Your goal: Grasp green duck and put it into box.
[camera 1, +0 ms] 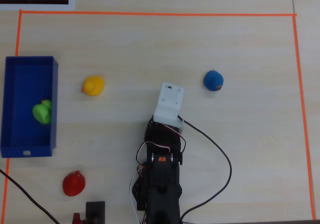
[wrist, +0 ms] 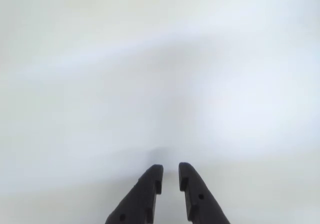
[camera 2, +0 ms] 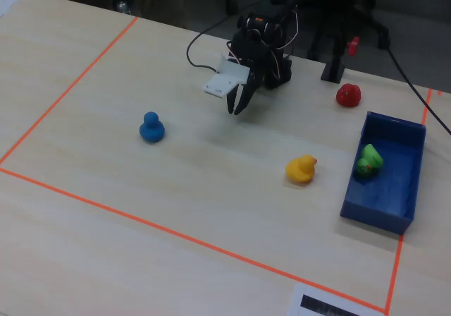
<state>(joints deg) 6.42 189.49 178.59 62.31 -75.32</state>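
The green duck lies inside the box at the left edge of the overhead view, against its right wall. That view hides the tool under the arm's white wrist block. The fixed view shows the tool empty above the surface, tips slightly apart. The wrist view shows only its dark fingers against pale blur.

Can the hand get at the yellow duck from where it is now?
Probably yes. The hand hangs empty near the arm's base, and the yellow duck sits alone on bare table, beside the box but apart from it, with nothing between them.
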